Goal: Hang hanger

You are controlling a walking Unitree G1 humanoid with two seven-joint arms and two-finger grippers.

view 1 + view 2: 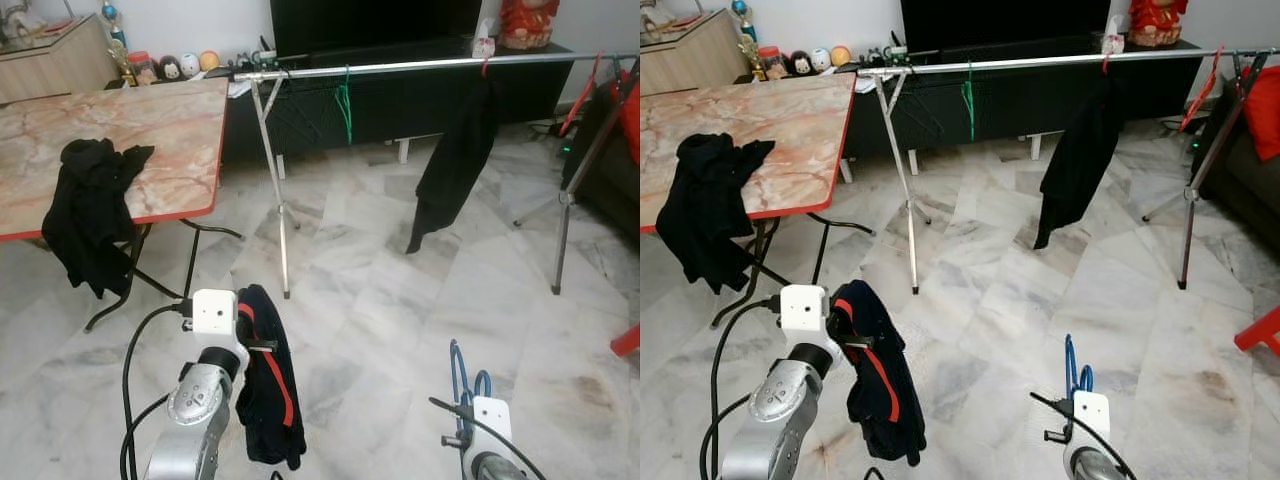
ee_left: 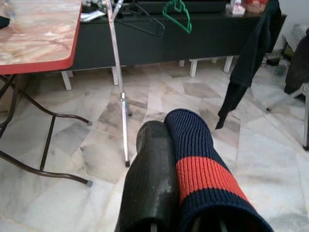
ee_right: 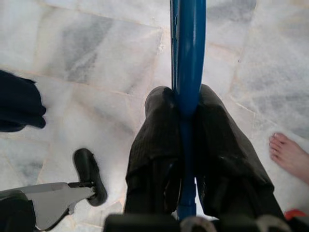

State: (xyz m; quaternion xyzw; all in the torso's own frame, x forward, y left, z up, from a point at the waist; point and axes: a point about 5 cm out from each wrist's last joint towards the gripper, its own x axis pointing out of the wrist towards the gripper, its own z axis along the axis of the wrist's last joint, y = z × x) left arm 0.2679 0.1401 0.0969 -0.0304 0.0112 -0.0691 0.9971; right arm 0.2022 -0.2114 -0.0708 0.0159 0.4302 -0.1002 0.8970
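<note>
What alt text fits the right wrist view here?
The right claw is shut on a blue hanger that runs up between its black fingers, above a pale marble floor. A person's bare foot shows at one edge.

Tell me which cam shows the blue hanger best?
Right wrist view: the blue hanger fills the centre, clamped between the right gripper's fingers. Both eye views show just its blue loop above the wrist; left wrist view gives nothing useful.

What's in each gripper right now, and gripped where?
Right gripper: shut on the blue hanger, pinching one of its thin bars. Left gripper: navy-and-red garment draped over one finger; exact hold unclear.
</note>
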